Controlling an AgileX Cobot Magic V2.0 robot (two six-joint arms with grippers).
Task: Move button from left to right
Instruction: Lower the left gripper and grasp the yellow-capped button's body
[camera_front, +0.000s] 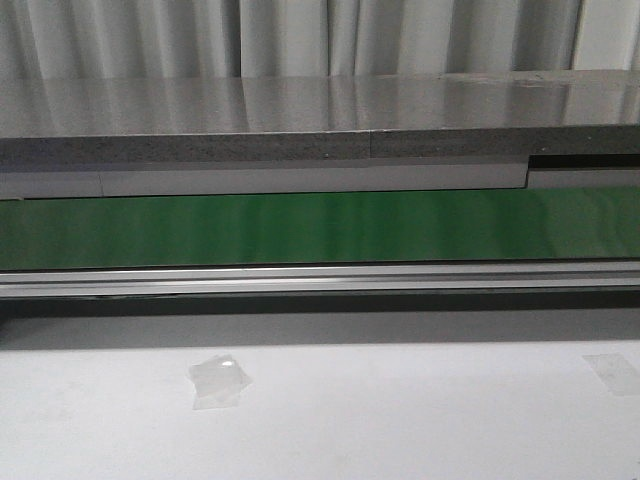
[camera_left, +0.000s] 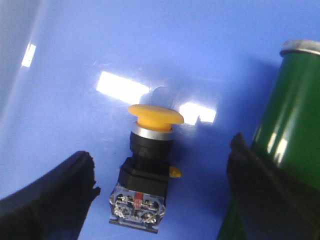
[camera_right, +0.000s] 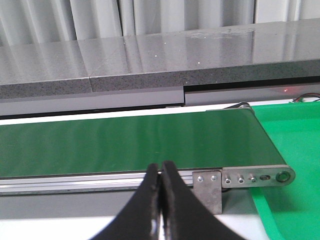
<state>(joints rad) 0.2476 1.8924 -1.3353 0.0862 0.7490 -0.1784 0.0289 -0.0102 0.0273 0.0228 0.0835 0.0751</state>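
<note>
The button (camera_left: 147, 165) lies on its side on a blue surface (camera_left: 150, 50) in the left wrist view, its yellow cap pointing away, its silvery collar and black body behind it, metal terminals nearest the camera. My left gripper (camera_left: 162, 172) is open, its black fingers (camera_left: 55, 195) standing either side of the button without touching it. My right gripper (camera_right: 161, 172) is shut and empty, hovering in front of the green conveyor belt (camera_right: 125, 145). Neither gripper nor the button shows in the front view.
A green cylinder with a metal rim (camera_left: 295, 125) stands close beside the left gripper's far finger. A green tray (camera_right: 295, 150) sits past the conveyor's end roller (camera_right: 282, 176). The front view shows the belt (camera_front: 320, 228), its aluminium rail and tape patches (camera_front: 218, 380) on the white table.
</note>
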